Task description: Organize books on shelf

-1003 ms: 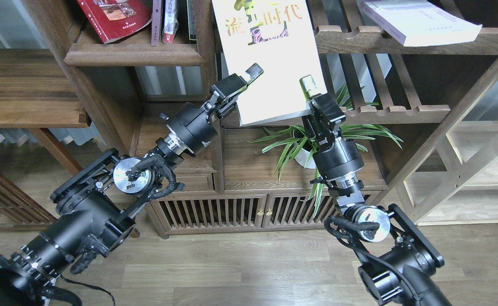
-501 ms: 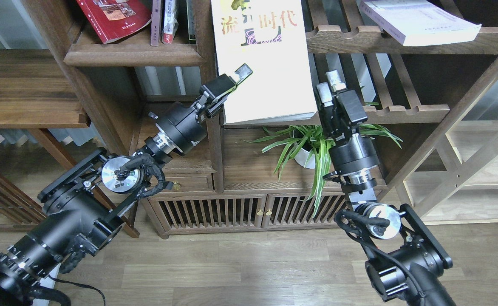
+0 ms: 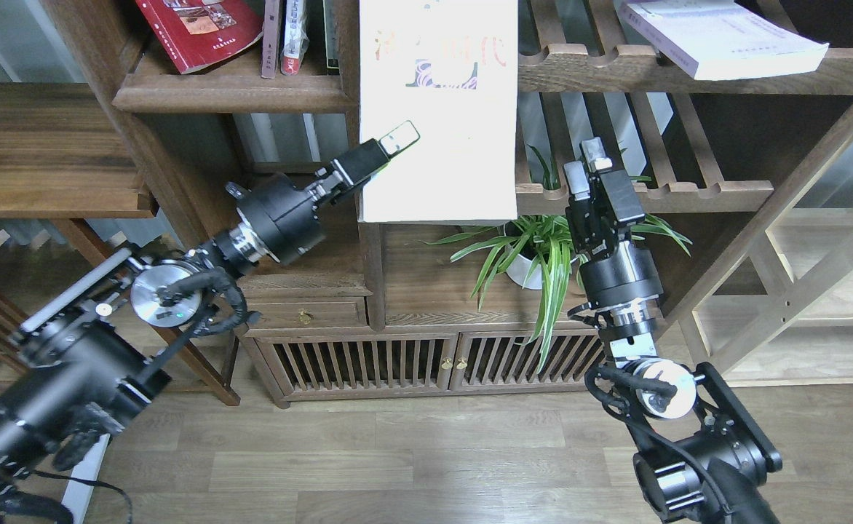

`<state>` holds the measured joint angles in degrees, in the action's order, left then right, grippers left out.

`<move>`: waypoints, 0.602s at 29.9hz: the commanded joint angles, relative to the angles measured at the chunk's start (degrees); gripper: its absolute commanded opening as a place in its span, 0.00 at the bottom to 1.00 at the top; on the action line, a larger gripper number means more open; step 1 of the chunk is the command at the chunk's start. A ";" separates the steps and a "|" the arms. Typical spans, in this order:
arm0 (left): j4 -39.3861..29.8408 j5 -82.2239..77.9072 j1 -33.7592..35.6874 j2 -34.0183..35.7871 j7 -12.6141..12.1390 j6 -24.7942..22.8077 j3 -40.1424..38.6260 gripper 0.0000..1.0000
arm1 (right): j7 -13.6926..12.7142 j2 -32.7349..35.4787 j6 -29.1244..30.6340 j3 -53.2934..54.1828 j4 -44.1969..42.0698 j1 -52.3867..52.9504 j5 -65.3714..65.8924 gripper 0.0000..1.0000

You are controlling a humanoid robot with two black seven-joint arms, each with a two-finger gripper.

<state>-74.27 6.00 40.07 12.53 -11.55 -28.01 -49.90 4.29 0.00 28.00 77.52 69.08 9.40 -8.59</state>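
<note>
My left gripper (image 3: pixel 391 143) is shut on the lower left edge of the yellow-green book (image 3: pixel 441 153). It holds the book upright in front of the post beside the narrow compartment. My right gripper (image 3: pixel 586 164) is open and empty, to the right of the book and apart from it. The dark red book (image 3: pixel 197 29) leans on the shelf (image 3: pixel 230 93) at the upper left, next to thin books (image 3: pixel 282 36) showing only spines. The thick white book (image 3: pixel 725 40) lies on a slatted rack at the upper right.
A potted spider plant (image 3: pixel 536 255) stands on the cabinet top just below the book and my right gripper. Slatted racks (image 3: pixel 652 193) sit behind my right gripper. A low cabinet with slatted doors (image 3: pixel 434 360) is below. A dark wooden table (image 3: pixel 48 156) is at the left.
My right gripper let go of the book's right edge and drew back to the right. My left gripper swung the book left and stood it upright.
</note>
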 commanded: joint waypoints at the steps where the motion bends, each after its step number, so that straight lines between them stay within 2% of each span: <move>1: -5.25 -2.47 -2.71 2.85 -0.05 0.01 -2.12 0.01 | -0.16 0.00 0.00 0.00 -1.40 0.00 0.07 0.68; 9: -12.20 -8.89 -8.60 3.82 -2.16 0.01 -13.27 0.00 | -0.16 0.00 0.00 -0.26 -3.16 0.53 0.07 0.74; 15: -15.63 -10.13 -15.54 2.77 -2.25 0.01 -24.16 0.00 | -0.43 0.00 0.00 -1.14 -5.09 0.79 0.77 0.74; 18: -15.81 -11.00 -16.52 2.68 -2.33 0.01 -29.79 0.00 | -0.51 0.00 0.00 -2.11 -5.45 0.88 0.86 0.74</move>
<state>-89.78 -4.22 24.66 15.38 -13.80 -28.01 -74.59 3.89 0.00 28.00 76.26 64.06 10.24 -7.88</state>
